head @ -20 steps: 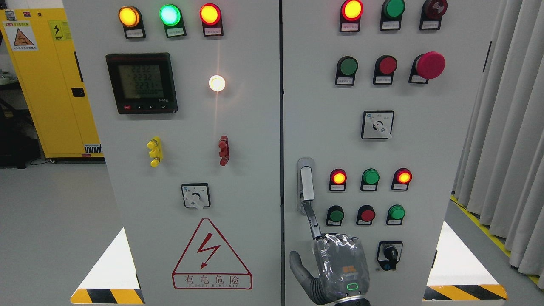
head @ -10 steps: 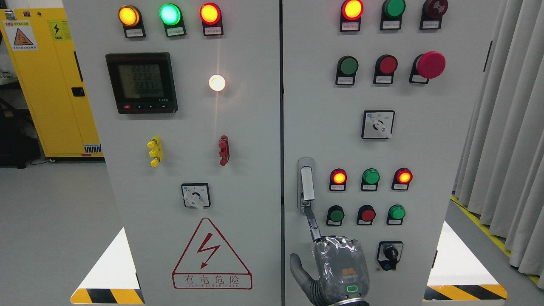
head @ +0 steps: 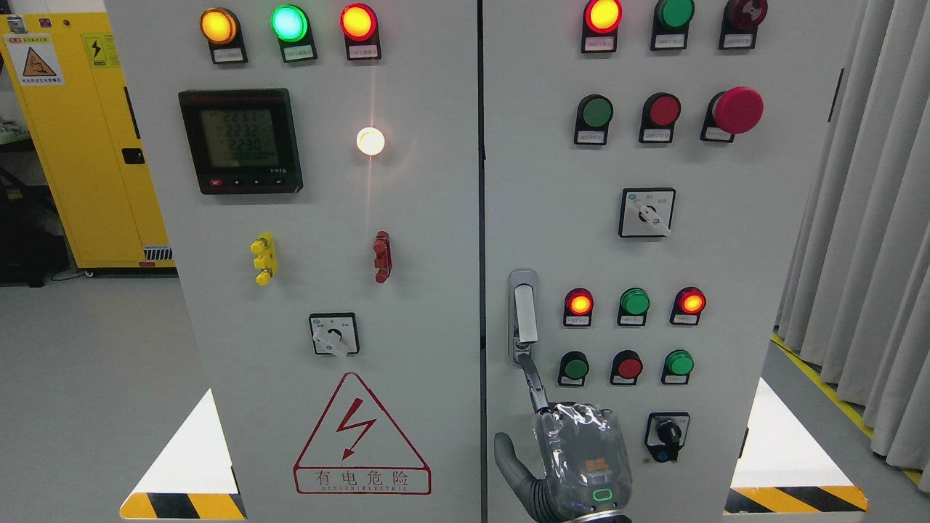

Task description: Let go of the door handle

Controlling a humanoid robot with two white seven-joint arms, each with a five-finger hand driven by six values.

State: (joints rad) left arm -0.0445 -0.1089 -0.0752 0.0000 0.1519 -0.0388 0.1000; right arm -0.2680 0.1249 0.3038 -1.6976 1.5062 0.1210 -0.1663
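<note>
The silver door handle [head: 523,312] stands upright at the left edge of the right cabinet door [head: 726,261]. My right hand [head: 534,407], wrapped in clear plastic, comes up from the bottom edge just below it. Its index finger [head: 534,381] is stretched upward, with its tip touching the handle's lower end. The thumb [head: 507,457] sticks out to the left, away from the handle. The other fingers are hidden behind the back of the hand. Nothing is held in the hand. The left arm does not show.
The right door carries lamps, push buttons, a red mushroom button [head: 737,109] and rotary switches [head: 647,212]. The left door [head: 407,305] has a meter [head: 240,142] and a warning triangle [head: 361,436]. A yellow cabinet [head: 80,145] stands at far left, grey curtains [head: 872,232] at right.
My right hand has hardly moved; the index fingertip stays at the handle's lower end. The handle has not moved.
</note>
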